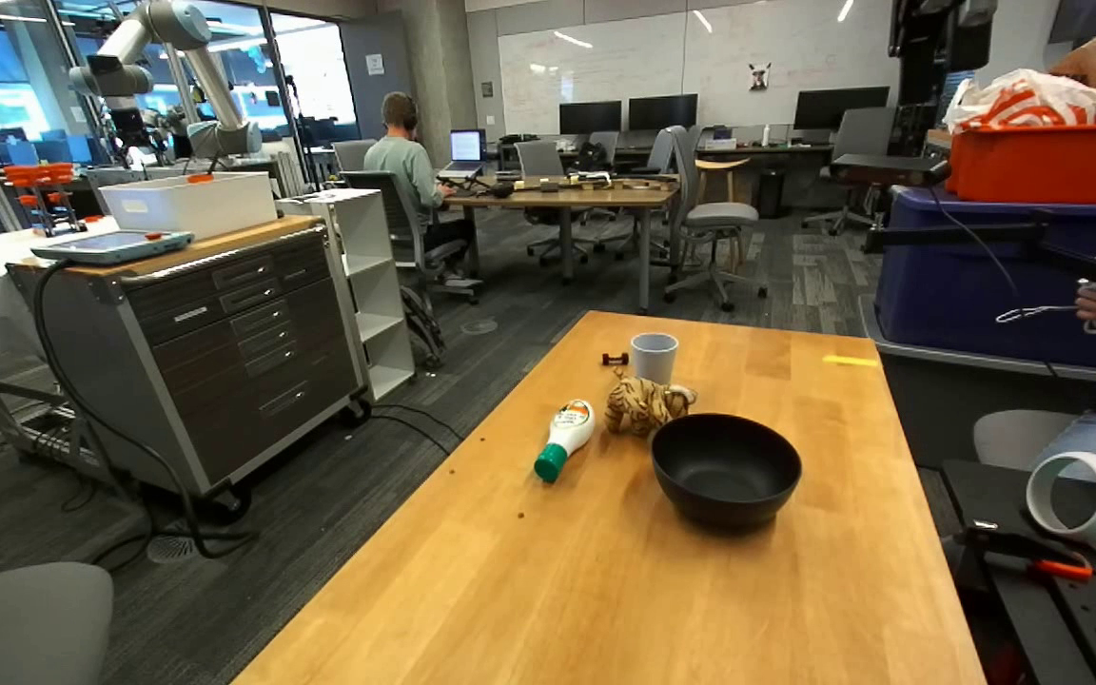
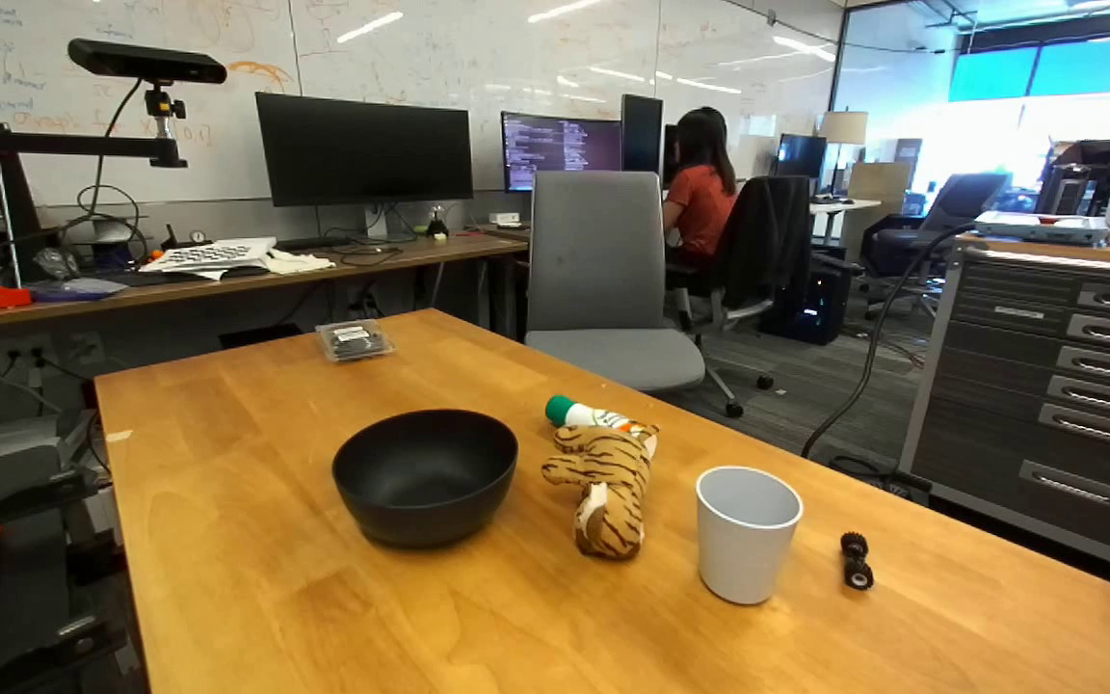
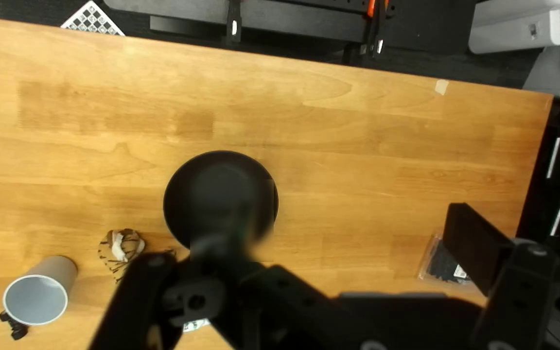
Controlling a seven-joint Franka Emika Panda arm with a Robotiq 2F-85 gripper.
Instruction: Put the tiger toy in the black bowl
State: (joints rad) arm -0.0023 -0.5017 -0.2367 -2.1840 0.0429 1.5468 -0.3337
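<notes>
The tiger toy, tan with dark stripes, lies on the table beside the black bowl in both exterior views [image 1: 641,407] [image 2: 610,487]. The black bowl stands upright and looks empty in both exterior views [image 1: 726,480] [image 2: 425,477]. In the wrist view the bowl [image 3: 219,167] is left of centre, partly blurred, and the tiger toy [image 3: 120,249] lies at its lower left, partly hidden by the gripper. My gripper [image 3: 345,226] shows in the wrist view and at the top right of exterior view 1, high above the table. Its fingers are wide apart with nothing between them; the left fingertip is blurred.
A white cup [image 1: 655,357] and a small dark dumbbell-like piece [image 2: 856,561] stand near the toy. A white bottle with a green cap [image 1: 567,440] lies on its side by the toy. A clear plastic package [image 2: 354,340] lies near a table end.
</notes>
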